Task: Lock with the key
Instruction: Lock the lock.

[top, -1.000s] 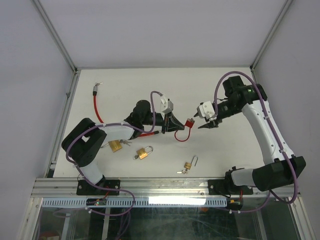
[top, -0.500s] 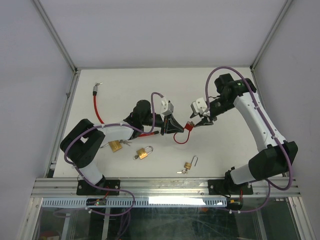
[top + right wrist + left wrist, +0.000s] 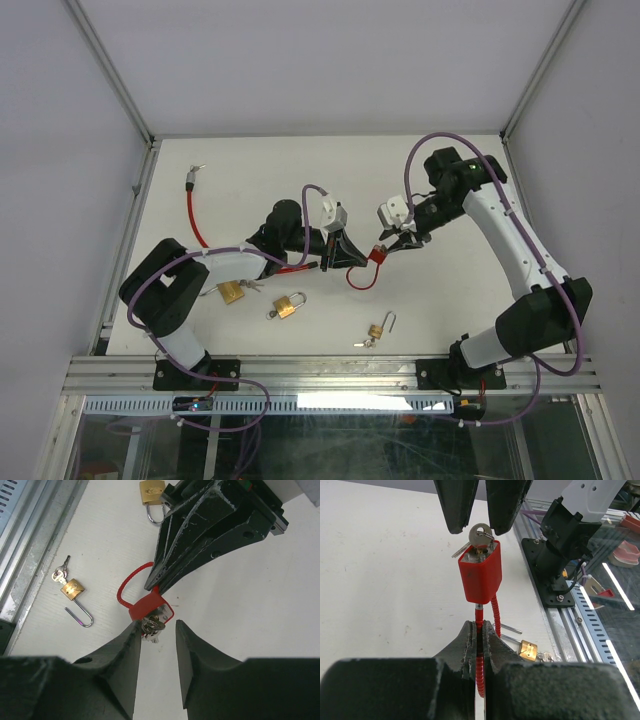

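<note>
Presently, items as held and as lying:

1. Left gripper point(image 3: 480, 630), mine: jaws clamped together on the red cable point(image 3: 495, 612), just below the lock body.
2. Red padlock point(image 3: 481, 575): held clear of the table point(image 3: 250, 170), between my two grippers, keyhole end facing my right one.
3. Key point(image 3: 481, 534): seated in the padlock, its round silver head standing out.
4. Right gripper point(image 3: 157, 625), mine: jaws apart, one finger either side of the key head. Whether a finger touches it, I cannot tell.
5. Cable, remainder: a loop under the lock; the long red cable across the table to its far left is a separate one.
6. Three brass padlocks: one beside my left arm point(image 3: 231, 292), one just right of it point(image 3: 288, 305), one with raised shackle near the front edge point(image 3: 377, 330).
</note>
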You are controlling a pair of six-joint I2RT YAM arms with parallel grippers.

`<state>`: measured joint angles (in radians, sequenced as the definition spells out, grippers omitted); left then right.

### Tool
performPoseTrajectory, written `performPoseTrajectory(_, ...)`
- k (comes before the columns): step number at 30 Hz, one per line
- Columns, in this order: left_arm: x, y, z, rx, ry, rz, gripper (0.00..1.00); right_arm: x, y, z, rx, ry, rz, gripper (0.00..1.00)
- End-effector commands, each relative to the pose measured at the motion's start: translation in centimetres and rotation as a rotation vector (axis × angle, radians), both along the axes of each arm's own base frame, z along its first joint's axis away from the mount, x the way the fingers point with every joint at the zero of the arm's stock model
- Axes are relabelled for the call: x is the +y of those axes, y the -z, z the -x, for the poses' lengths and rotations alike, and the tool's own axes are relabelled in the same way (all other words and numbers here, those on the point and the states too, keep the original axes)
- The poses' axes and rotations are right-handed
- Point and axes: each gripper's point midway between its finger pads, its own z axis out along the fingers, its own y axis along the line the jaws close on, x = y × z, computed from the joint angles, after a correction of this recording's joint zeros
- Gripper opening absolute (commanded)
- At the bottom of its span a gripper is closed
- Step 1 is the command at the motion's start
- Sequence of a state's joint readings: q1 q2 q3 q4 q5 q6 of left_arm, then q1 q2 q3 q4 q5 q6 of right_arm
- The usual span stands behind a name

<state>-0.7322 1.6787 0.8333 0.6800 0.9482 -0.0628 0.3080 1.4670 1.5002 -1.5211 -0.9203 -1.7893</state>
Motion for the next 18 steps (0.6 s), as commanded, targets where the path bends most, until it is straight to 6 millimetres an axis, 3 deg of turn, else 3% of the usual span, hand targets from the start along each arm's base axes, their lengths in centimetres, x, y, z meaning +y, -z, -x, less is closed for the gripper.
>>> performPoseTrajectory(1,-0.30,-4.59,0.32,-0.132,0.040,0.100,0.00,0.28,-0.84,0.01,-0.008,-0.001,-0.003,0.35)
performPoseTrajectory(6,-0.33,-4.67,0.36,-0.132,0.042,0.101,0.00,0.34,-0.81,0.00,0.004,0.006,0.005,0.29)
performPoseTrajectory(10,-0.31,-4.69,0.31,-0.132,0.038,0.102,0.00,0.42,-0.67,0.16,0.018,0.009,0.011,0.17)
performPoseTrajectory(18,-0.30,-4.85,-0.07,-0.137,0.013,0.101,0.00,0.45,-0.82,0.41,0.021,0.013,0.011,0.08)
